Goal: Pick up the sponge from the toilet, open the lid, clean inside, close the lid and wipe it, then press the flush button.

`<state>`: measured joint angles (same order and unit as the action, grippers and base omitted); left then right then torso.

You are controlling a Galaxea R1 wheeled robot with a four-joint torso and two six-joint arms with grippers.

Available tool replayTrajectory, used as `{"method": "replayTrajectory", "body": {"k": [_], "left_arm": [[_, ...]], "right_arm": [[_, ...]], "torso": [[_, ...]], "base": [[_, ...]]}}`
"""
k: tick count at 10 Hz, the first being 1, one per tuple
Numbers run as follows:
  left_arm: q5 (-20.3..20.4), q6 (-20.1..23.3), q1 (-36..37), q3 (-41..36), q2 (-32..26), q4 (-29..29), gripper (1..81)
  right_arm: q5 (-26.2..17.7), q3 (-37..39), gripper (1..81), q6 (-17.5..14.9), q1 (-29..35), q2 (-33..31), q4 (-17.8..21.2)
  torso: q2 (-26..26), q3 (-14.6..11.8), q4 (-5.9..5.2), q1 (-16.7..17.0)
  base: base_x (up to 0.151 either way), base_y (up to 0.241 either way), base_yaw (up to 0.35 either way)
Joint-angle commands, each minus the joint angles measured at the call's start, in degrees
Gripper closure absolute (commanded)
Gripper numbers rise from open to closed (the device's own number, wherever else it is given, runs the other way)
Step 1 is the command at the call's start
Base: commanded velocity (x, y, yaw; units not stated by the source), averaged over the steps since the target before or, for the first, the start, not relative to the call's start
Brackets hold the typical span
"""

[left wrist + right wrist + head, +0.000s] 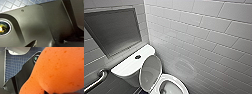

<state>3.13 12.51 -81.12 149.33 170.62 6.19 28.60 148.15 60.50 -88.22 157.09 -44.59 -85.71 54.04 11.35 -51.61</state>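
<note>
Since the sponge (pixel 60 70) looms close against the right wrist camera, hanging clear above the blue mosaic floor (pixel 13 65), I judge the right end effector clamped on it, though the grip itself is hidden behind the orange foam. Whether the left end effector is open or closed I cannot tell.

Reading the head view from the left, a metal grab bar (pixel 95 81) crosses the lower corner, with a grey recessed panel (pixel 111 30) set in the wall above it. Next comes the toilet (pixel 131 75), its flat tank top carrying the flush button (pixel 137 57) near the middle. Just right of the tank the lid (pixel 150 72) stands raised, leaning back, and the open bowl (pixel 171 86) lies below it. White wall tiles (pixel 209 37) take up the right side.

The sponge looks light, soft and porous, so it should squash under pressure and drag on glossy ceramic rather than slip. A hold across its narrower middle seems best, leaving a broad face free for wiping. Wet, it would likely grow heavier and may drip.

No brand, label or readable writing appears on any of these things
</note>
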Motion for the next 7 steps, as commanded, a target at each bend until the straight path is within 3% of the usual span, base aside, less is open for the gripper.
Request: {"method": "replayTrajectory", "body": {"k": [1,2,5,6,7], "left_arm": [[-5.77,2.17,1.18,-0.19,-0.89,3.3,1.0],[-5.77,2.17,1.18,0.7,-0.46,3.39,1.0],[-5.86,1.99,1.18,1.05,0.08,3.39,1.0],[-5.86,1.91,1.18,1.05,0.16,3.39,1.0],[-5.86,1.91,1.18,1.05,0.16,3.39,1.0]], "right_arm": [[-1.88,0.55,81.1,-0.55,-3.14,-0.61,1.68],[-1.88,0.9,81.1,-5.09,-4.55,0.09,7.55],[-5.22,-4.35,81.1,-25.92,-7.27,-0.6,27.24],[-7.22,-9.35,81.1,-33.48,-7.81,-2.7,33.13],[-12.14,-14.37,81.1,-37.72,-7.89,-5.95,39.63]], "torso": [[0.0,0.0,0.0,0.0],[0.0,0.0,0.0,0.0],[0.0,0.0,0.0,0.0],[0.0,-0.02,0.0,0.0],[0.0,-0.02,0.0,0.0]], "base": [[0.0,0.0,0.0],[0.0,0.0,0.0],[0.0,0.0,0.0],[0.0,0.0,0.0],[0.0,0.0,0.0]]}}
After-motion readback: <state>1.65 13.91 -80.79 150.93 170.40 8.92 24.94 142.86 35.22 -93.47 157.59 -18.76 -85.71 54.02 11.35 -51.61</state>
